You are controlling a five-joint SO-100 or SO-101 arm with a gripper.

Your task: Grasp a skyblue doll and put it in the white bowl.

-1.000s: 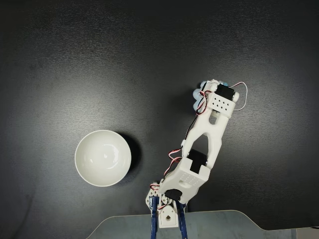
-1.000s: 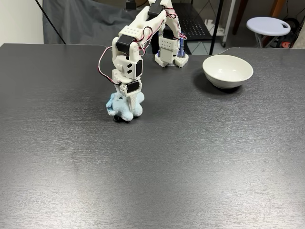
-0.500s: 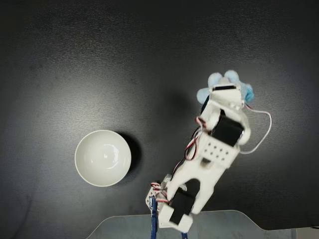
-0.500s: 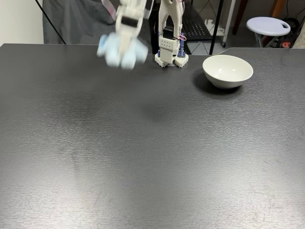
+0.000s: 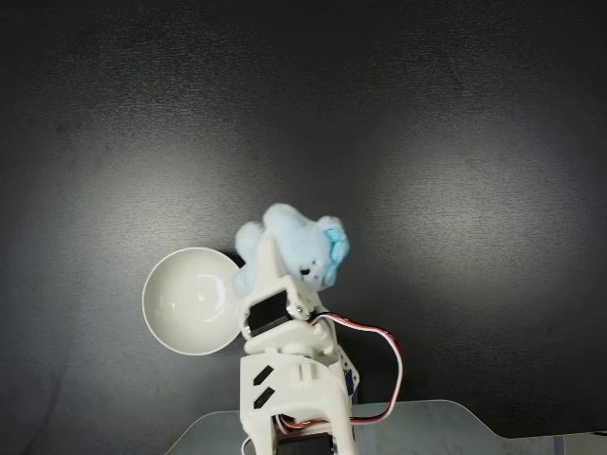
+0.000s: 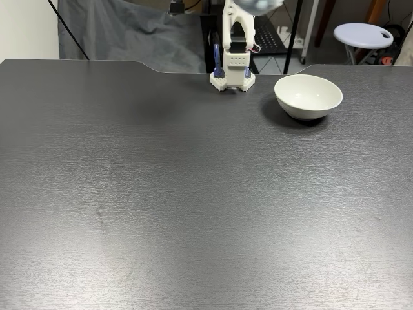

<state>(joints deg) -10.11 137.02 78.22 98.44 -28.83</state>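
The skyblue doll (image 5: 296, 245) is held high off the table, close under the camera in the top-down fixed view, with its left limb overlapping the right rim of the white bowl (image 5: 169, 301). My gripper (image 5: 285, 262) is shut on the doll; one white finger (image 5: 268, 258) crosses its body and the other is hidden beneath it. In the front fixed view the bowl (image 6: 310, 94) stands on the table right of the arm base (image 6: 232, 71). A blurred pale-blue patch of the doll (image 6: 259, 3) shows at the top edge above the base.
The black table (image 6: 193, 194) spreads wide in front of the arm. The table's edge is cut away by the base. Behind the table hang a dark cloth (image 6: 110, 32) and stands a white stool (image 6: 363, 32).
The arm lifted the doll off the table and swung it towards the bowl: leftwards in the top-down view, up and rightwards out of the front view.
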